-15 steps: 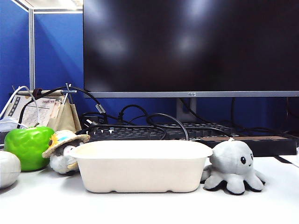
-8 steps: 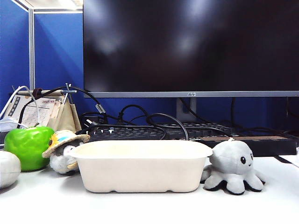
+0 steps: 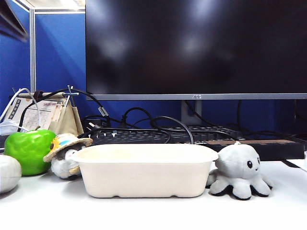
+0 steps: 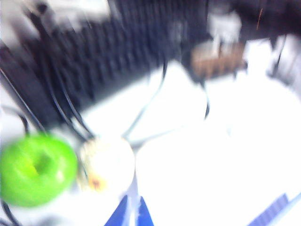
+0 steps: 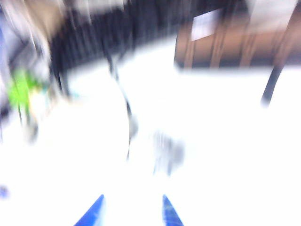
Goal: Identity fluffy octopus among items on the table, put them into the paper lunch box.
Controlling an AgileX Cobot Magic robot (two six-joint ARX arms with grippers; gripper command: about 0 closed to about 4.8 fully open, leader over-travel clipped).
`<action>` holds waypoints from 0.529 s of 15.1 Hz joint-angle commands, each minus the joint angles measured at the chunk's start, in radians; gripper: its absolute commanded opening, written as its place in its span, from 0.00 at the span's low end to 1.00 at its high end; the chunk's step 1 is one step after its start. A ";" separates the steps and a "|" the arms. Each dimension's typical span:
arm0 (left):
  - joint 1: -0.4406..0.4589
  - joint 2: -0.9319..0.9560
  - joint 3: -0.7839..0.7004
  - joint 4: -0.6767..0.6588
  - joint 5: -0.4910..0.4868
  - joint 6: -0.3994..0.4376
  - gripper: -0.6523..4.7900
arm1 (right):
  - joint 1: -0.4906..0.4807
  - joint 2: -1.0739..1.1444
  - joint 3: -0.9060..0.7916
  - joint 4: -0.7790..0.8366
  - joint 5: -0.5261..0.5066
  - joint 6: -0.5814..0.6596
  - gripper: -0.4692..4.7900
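Left gripper: blue tips narrowly parted, empty, above the green apple and hatted plush penguin. Paper lunch box mid-table, long axis across. Fluffy octopus just beside its right end, ahead of right gripper, moderately parted, empty, likely nearer. Wrist views smeared; arms scarcely visible in exterior view.

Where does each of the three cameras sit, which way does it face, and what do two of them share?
Exterior view: low at the table's edge, level, facing the paper lunch box, the fluffy octopus and a monitor; left gripper just in its top-left corner.
Left wrist view: above, angled down, blurred; left gripper fingertips show.
Right wrist view: above, blurred; right gripper fingertips apart.
Shared: green apple, in the exterior and left wrist views.
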 commanded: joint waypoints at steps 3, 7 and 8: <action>-0.121 -0.001 0.005 -0.006 -0.135 0.040 0.17 | 0.190 0.180 -0.024 -0.054 0.074 -0.011 0.37; -0.122 -0.001 0.005 -0.010 -0.133 0.040 0.17 | 0.264 0.298 -0.079 0.055 0.076 -0.011 0.37; -0.122 -0.001 0.005 -0.010 -0.134 0.040 0.17 | 0.263 0.315 -0.079 0.059 0.079 -0.011 0.37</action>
